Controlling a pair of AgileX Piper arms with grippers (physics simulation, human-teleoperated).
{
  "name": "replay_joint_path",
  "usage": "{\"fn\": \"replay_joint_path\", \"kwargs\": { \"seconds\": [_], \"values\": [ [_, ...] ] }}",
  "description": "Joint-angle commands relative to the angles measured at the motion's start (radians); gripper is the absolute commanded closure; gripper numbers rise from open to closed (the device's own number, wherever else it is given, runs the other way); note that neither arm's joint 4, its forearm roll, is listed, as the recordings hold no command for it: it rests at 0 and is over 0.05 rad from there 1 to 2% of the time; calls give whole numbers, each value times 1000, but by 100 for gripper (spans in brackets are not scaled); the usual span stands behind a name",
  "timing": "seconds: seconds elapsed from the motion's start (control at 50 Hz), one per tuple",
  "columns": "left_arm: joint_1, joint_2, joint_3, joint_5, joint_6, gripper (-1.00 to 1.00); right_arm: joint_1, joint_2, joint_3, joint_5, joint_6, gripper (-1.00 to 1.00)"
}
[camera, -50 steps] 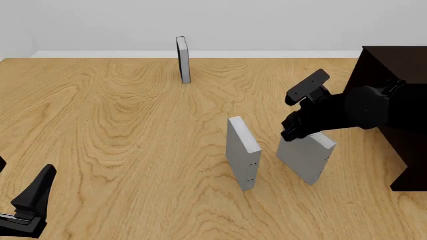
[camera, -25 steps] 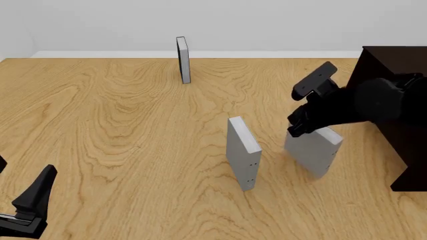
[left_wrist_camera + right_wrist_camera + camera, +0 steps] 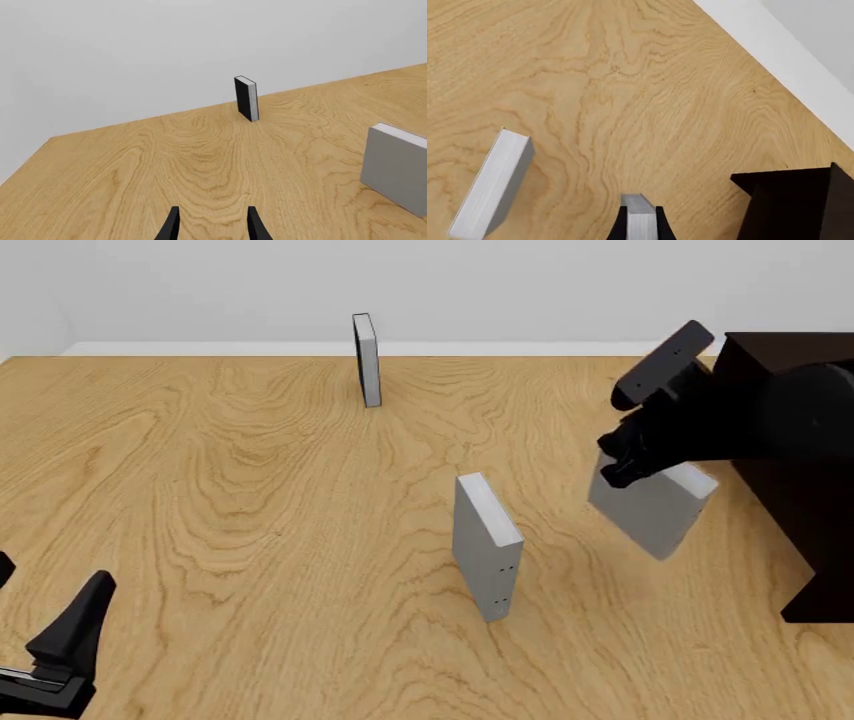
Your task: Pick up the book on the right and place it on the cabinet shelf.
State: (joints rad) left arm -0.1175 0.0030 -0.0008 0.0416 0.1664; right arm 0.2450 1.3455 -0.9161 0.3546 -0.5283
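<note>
The plain light-grey book hangs tilted above the table, with my right gripper shut on its top edge. It is just left of the very dark cabinet, whose shelf is hidden in the front view. In the right wrist view the book's whitish edge sits clamped between the two fingers of my right gripper, and the cabinet's corner is close by. My left gripper rests low at the near left, open and empty; the left wrist view shows the same gripper with nothing between its fingers.
A similar grey book with small dark dots stands upright mid-table, also visible as a grey book from the right wrist. A thin dark-sided book stands far back; the left wrist view shows this thin book too.
My right gripper has carried the book up off the table and to the right, closer to the cabinet. The left arm and the other two books have not moved.
</note>
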Motion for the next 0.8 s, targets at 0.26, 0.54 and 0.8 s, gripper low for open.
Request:
{"fn": "replay_joint_path", "kwargs": {
  "seconds": [0.26, 0.54, 0.8],
  "values": [
    [-6, 0, 0, 4, 8, -100, -19, -117, 62, -150, -93, 100],
    [-4, 0, 0, 4, 10, -100, -16, -180, 170, -366, -275, 100],
    [-6, 0, 0, 4, 9, -100, 1, -208, 305, -586, -444, 100]
  ]
}}
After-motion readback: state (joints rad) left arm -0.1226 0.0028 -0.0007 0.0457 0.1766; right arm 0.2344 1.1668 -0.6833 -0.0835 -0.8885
